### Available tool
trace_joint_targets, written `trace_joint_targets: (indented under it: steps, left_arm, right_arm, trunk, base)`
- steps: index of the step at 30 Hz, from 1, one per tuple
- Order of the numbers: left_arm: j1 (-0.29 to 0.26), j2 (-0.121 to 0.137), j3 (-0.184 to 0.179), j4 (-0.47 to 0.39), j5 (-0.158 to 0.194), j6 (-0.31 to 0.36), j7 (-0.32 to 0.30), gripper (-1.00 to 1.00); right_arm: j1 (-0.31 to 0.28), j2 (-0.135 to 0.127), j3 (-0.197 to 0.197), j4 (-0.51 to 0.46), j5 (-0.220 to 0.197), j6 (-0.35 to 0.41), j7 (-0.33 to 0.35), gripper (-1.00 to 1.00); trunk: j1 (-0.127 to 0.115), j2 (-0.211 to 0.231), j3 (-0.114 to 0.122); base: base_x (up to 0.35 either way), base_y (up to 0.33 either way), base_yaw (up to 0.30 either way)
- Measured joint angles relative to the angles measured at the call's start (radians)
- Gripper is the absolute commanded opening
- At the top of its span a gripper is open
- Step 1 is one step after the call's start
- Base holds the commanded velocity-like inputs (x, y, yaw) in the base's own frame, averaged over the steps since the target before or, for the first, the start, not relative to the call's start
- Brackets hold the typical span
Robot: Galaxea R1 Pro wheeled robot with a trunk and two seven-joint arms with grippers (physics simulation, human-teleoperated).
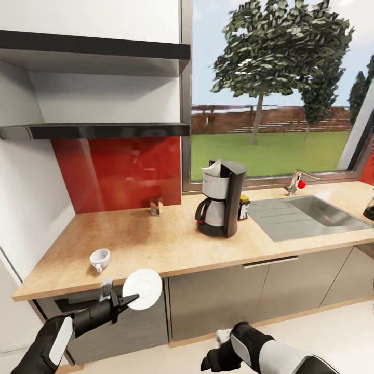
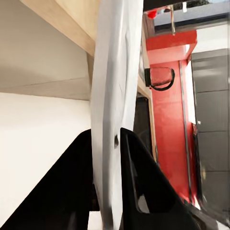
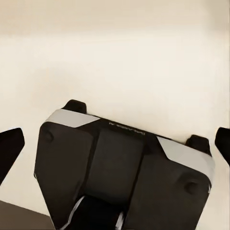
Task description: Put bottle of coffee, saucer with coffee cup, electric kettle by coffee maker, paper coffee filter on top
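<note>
The coffee maker [image 1: 224, 200] stands at the middle of the kitchen countertop [image 1: 156, 239]. A paper coffee filter [image 1: 213, 169] sits on its top. The bottle of coffee [image 1: 243, 206] stands just to its right. Near the counter's front left corner rests the white coffee cup [image 1: 99, 258]. My left gripper [image 1: 126, 300] is shut on the rim of the saucer [image 1: 144, 288], holding it in the air in front of the counter's edge. In the left wrist view the saucer [image 2: 112, 96] stands edge-on between the fingers [image 2: 139, 177]. My right gripper [image 1: 215, 358] hangs low, open and empty. The electric kettle [image 1: 370, 208] shows at the right edge.
A steel sink [image 1: 311, 213] with a tap [image 1: 296, 183] is set into the counter's right half. A small glass [image 1: 156, 205] stands by the red backsplash. Two dark shelves [image 1: 98, 130] hang above the left part. Grey drawer fronts [image 1: 249, 296] run below.
</note>
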Motion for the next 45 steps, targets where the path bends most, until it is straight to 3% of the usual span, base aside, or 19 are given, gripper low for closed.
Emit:
trace_joint_targets:
  steps: [3, 5, 9, 12, 14, 15, 16, 17, 21, 25, 26, 27, 28, 30, 32, 45]
  left_arm:
    - [-0.006, -0.015, -0.001, 0.0, -0.001, 0.0, 0.0, -1.0]
    - [-0.01, -0.049, -0.009, 0.0, -0.004, 0.0, 0.004, -1.0]
    - [-0.026, -0.09, -0.043, 0.0, -0.004, 0.007, 0.008, -1.0]
    - [-0.116, -0.131, -0.057, 0.012, -0.006, 0.024, 0.023, -1.0]
    - [-0.158, -0.146, -0.057, 0.017, -0.006, 0.025, 0.063, -1.0]
    - [-0.228, -0.188, -0.057, 0.028, -0.022, 0.017, 0.197, -1.0]
    - [-0.292, -0.203, -0.054, 0.037, 0.014, 0.03, 0.244, -1.0]
    - [-0.301, -0.208, -0.053, 0.052, -0.002, 0.024, 0.27, -1.0]
    - [-0.396, -0.216, -0.039, 0.147, 0.014, 0.023, 0.358, -1.0]
    - [-0.449, -0.216, -0.029, 0.204, 0.058, 0.015, 0.473, -1.0]
    - [-0.455, -0.216, -0.023, 0.21, 0.075, 0.011, 0.529, -1.0]
    - [-0.456, -0.215, 0.005, 0.216, 0.12, -0.004, 0.637, -1.0]
    - [-0.453, -0.215, 0.01, 0.216, 0.144, -0.01, 0.657, -1.0]
    - [-0.447, -0.214, 0.017, 0.217, 0.174, -0.04, 0.681, -1.0]
    - [-0.444, -0.214, 0.017, 0.218, 0.182, -0.052, 0.687, -1.0]
    - [-0.442, -0.22, 0.012, 0.26, 0.188, -0.122, 0.689, -1.0]
  right_arm:
    - [0.076, -0.036, -0.004, 0.011, 0.021, -0.165, -0.163, 1.0]
    - [0.117, -0.045, -0.004, 0.012, 0.024, -0.241, -0.249, 1.0]
    - [0.138, -0.045, -0.004, 0.012, 0.024, -0.268, -0.271, 1.0]
    - [0.142, -0.045, -0.004, 0.013, 0.023, -0.274, -0.275, 1.0]
    - [0.142, -0.045, -0.005, 0.013, 0.023, -0.279, -0.275, 1.0]
    - [0.143, -0.047, -0.006, 0.013, 0.023, -0.318, -0.274, 1.0]
    - [0.148, -0.048, -0.006, 0.013, 0.023, -0.339, -0.274, 1.0]
    - [0.154, -0.049, -0.006, 0.013, 0.023, -0.354, -0.274, 1.0]
    - [0.178, -0.053, -0.006, 0.013, 0.024, -0.451, -0.274, 1.0]
    - [0.192, -0.055, -0.007, 0.012, 0.025, -0.504, -0.265, 1.0]
    - [0.195, -0.056, -0.007, 0.013, 0.024, -0.509, -0.235, 1.0]
    - [0.202, -0.078, -0.007, 0.012, 0.024, -0.514, -0.139, 1.0]
    - [0.203, -0.084, -0.007, 0.012, 0.024, -0.514, -0.121, 1.0]
    - [0.205, -0.092, -0.007, 0.012, 0.022, -0.514, -0.103, 1.0]
    - [0.205, -0.093, -0.007, 0.012, 0.021, -0.514, -0.098, 1.0]
    - [0.205, -0.094, -0.007, 0.012, 0.02, -0.515, -0.098, 1.0]
  trunk:
    - [0.0, 0.0, 0.0]
    - [0.0, 0.0, 0.0]
    - [0.0, 0.0, 0.0]
    - [0.0, 0.0, 0.0]
    - [0.0, 0.0, 0.0]
    - [0.0, 0.0, 0.0]
    - [0.0, 0.0, 0.001]
    - [0.0, 0.0, 0.0]
    - [0.0, 0.0, 0.0]
    - [0.0, 0.0, 0.0]
    - [0.0, 0.0, 0.0]
    - [0.0, 0.0, 0.0]
    - [0.0, 0.0, 0.0]
    - [0.0, 0.0, 0.0]
    - [0.0, 0.0, 0.0]
    - [0.0, 0.0, 0.0]
  base:
    - [0.0, 0.0, -0.011]
    - [0.0, 0.0, -0.002]
    - [0.0, 0.0, 0.0]
    - [0.0, 0.0, 0.0]
    - [0.0, 0.0, 0.0]
    - [0.0, 0.0, 0.0]
    - [0.0, 0.0, 0.0]
    - [0.0, 0.0, 0.0]
    - [0.0, 0.0, 0.0]
    - [0.0, 0.0, 0.0]
    - [0.0, 0.0, 0.0]
    - [0.0, 0.0, 0.0]
    - [0.0, 0.0, 0.0]
    - [0.0, 0.0, 0.0]
    - [0.0, 0.0, 0.0]
    - [0.0, -0.216, 0.0]
